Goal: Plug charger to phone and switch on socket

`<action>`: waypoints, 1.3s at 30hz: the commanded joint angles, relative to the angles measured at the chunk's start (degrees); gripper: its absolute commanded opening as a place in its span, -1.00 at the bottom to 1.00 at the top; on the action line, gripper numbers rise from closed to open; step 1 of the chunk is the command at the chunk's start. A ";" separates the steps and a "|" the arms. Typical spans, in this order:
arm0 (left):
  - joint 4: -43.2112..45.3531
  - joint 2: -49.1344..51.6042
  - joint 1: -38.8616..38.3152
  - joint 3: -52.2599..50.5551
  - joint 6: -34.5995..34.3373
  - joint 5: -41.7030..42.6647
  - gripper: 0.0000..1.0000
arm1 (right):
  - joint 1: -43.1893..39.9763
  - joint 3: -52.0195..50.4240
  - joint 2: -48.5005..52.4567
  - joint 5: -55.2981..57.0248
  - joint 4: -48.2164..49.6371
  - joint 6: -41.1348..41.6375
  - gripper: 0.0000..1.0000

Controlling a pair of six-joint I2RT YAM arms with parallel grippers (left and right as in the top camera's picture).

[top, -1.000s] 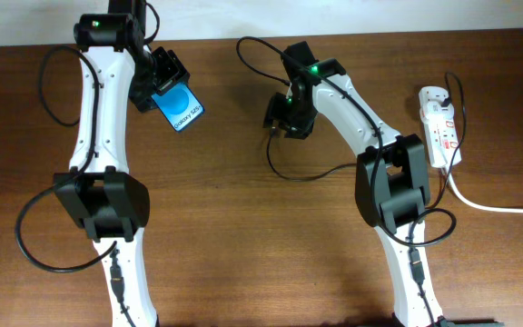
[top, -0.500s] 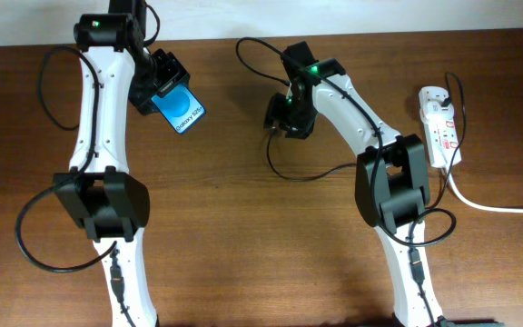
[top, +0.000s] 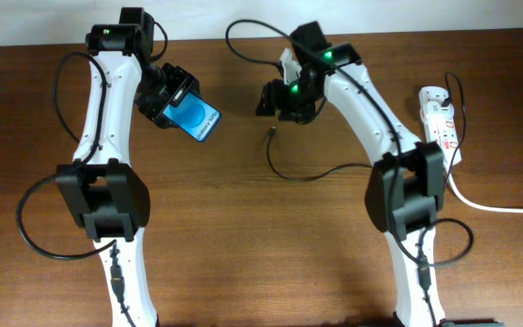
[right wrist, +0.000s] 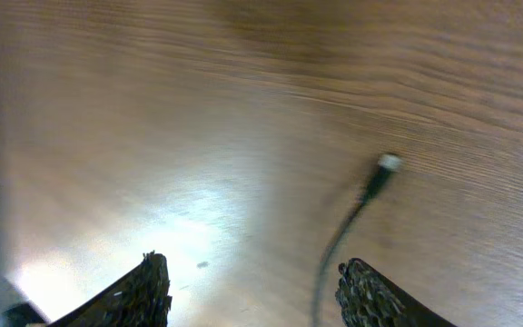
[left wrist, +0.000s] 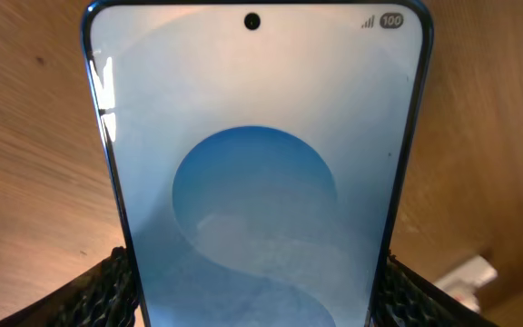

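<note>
Above the table [top: 243,245], left end effector [top: 178,103] clamps the phone [top: 198,121]; right end effector [top: 274,102] hangs open over the charger [right wrist: 377,177].

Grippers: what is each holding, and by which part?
Left gripper holds the phone by its long side edges. Right gripper holds nothing; the charger lies on the table.

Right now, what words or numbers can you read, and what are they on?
"100": top right corner of the smartphone screen, beside signal bars.
Small white print at the smartphone's other end, seen from overhead: "Galaxy S25"; whether anything follows is too small to read.
Red marks on the power strip: too small to read.
Nothing else is readable.
</note>
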 commanded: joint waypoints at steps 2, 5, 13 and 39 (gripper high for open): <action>0.42 -0.22 -0.15 -0.04 -4.63 7.74 -1.00 | 1.79 1.64 -6.71 -5.29 0.11 -2.51 0.25; 1.05 -0.22 -0.17 -0.04 -5.90 12.52 -1.00 | 2.95 1.64 -8.92 -5.25 0.13 -2.51 0.23; 1.20 -0.22 -0.17 -0.04 -7.39 18.86 -1.00 | 9.35 1.64 -10.49 9.77 0.17 1.38 0.23; -2.27 -0.22 -0.17 -0.04 -7.56 33.57 -1.00 | 16.39 1.57 -9.16 24.35 7.91 13.29 -0.47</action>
